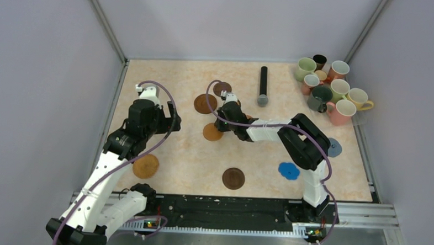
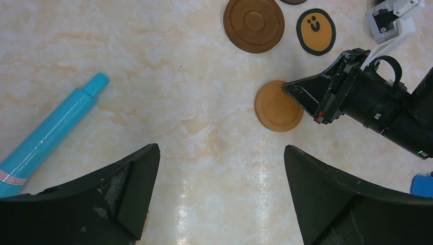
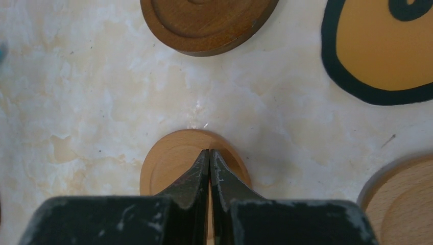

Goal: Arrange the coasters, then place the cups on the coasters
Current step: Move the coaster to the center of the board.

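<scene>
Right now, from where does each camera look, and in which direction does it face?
Top external: high at the near side, looking down on the table; the left arm and right arm show.
Left wrist: above the table, looking down; its open left gripper frames the bottom.
Right wrist: very low, looking down past the shut right gripper.
Shared: both wrist views show the tan coaster at the right gripper's tip.

Coasters [image 1: 233,178] lie flat, scattered apart; cups [image 1: 339,89] clustered far-right corner, prob. all upright.
</scene>
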{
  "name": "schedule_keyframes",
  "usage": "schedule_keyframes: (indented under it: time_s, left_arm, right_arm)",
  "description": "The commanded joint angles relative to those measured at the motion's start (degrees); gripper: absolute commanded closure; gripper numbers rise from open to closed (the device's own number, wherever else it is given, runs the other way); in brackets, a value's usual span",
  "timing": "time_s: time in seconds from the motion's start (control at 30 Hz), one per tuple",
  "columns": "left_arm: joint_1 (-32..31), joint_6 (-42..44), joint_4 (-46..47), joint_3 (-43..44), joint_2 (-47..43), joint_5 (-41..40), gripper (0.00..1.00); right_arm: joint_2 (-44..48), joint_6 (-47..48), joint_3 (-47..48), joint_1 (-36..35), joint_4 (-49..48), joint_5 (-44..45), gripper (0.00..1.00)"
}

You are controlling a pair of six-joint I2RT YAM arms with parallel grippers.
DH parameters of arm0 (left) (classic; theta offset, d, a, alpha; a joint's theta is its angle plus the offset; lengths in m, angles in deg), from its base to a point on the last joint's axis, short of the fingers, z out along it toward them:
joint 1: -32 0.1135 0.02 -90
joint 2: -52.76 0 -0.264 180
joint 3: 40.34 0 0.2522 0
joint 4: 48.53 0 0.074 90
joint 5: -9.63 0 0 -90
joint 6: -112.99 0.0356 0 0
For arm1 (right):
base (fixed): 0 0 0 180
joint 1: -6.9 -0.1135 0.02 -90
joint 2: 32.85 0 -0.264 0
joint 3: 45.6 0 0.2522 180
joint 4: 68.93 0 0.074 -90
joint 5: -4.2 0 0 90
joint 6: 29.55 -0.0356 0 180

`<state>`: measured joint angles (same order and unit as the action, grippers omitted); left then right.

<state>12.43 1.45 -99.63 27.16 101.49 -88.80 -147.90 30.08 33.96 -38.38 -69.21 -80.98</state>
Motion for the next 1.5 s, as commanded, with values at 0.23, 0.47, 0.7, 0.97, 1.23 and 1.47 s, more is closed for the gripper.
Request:
schedule_keyframes:
  time_s: [0.23, 0.47, 0.7, 0.97, 1.23, 1.47]
  left_arm:
    - [0.2, -0.7, 1.6, 0.9, -0.4, -0.1, 0.03]
    - [0.2, -0.7, 1.5, 1.0, -0.4, -0.1, 0.03]
    - [0.2, -0.7, 1.5, 1.0, -0.4, -0.2, 0.04]
    - [0.2, -0.7, 1.4, 1.0, -0.5, -0.4, 0.04]
    - [0.1, -0.6, 1.3, 0.9, -0.7, -0.8, 0.03]
    - [0.2, -1.8, 1.0, 1.1, -0.7, -2.2, 0.01]
  right_arm:
    - [-0.8, 5.0, 0.4, 3.5, 6.3, 6.9, 1.00]
    - [-2.8, 5.7, 3.4, 4.2, 6.6, 6.0, 1.00]
    - [-5.0, 6.4, 6.8, 4.9, 8.5, 6.3, 1.00]
    - [-5.0, 6.8, 7.9, 4.9, 9.0, 5.1, 1.00]
    - [-0.6, 6.4, 7.2, 4.9, 8.7, 1.6, 1.00]
    - [8.2, 6.5, 6.0, 4.9, 10.7, -1.2, 1.00]
